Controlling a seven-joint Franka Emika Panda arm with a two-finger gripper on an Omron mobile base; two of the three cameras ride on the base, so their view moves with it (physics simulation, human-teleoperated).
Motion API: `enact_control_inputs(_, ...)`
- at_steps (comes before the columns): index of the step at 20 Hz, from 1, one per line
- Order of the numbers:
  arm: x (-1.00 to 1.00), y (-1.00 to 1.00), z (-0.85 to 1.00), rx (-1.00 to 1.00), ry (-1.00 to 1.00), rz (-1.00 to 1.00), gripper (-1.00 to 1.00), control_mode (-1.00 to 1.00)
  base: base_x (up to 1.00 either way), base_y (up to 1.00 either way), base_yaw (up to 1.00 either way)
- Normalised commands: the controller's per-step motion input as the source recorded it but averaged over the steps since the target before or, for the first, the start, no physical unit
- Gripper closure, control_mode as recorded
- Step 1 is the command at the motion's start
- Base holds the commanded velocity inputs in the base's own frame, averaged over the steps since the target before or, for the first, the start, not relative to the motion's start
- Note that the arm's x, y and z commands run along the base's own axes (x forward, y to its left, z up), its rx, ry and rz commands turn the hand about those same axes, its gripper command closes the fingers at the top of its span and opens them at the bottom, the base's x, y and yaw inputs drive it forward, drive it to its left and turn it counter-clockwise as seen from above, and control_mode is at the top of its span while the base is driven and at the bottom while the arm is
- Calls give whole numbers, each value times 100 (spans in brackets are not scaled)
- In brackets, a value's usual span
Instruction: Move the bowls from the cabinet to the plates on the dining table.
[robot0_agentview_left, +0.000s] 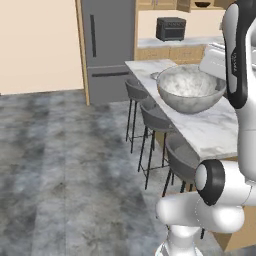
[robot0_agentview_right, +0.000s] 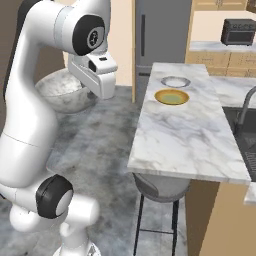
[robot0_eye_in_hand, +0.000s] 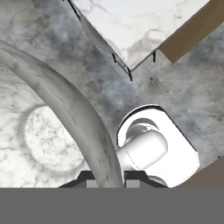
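My gripper (robot0_eye_in_hand: 109, 177) is shut on the rim of the deep grey-white marbled stone bowl (robot0_eye_in_hand: 39, 131), and the rim runs up between the two fingertips. The bowl (robot0_agentview_left: 190, 90) hangs in the air beside the near end of the dining table (robot0_agentview_right: 185, 135). From the right side the bowl (robot0_agentview_right: 60, 90) shows behind my hand, over the floor left of the table. Two plates lie at the table's far end, one pale grey (robot0_agentview_right: 175, 81) and one yellowish tan (robot0_agentview_right: 172, 97). High at the back, the wall cabinet (robot0_agentview_left: 165, 5) has a dark bowl shape (robot0_agentview_left: 202, 4) on its shelf.
Grey stools (robot0_agentview_left: 155, 117) line the table's left side. A grey fridge (robot0_agentview_left: 107, 45) stands behind the table's far end. A black oven (robot0_agentview_right: 239, 31) sits on the rear counter. A sink with a faucet (robot0_agentview_right: 245, 110) lies right of the table.
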Motion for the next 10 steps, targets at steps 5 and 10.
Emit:
enact_control_inputs(5, 0, 0, 0, 0, 0, 0, 100, 100, 0, 62, 0)
enact_control_inputs(10, 0, 0, 0, 0, 0, 0, 100, 100, 0, 62, 0)
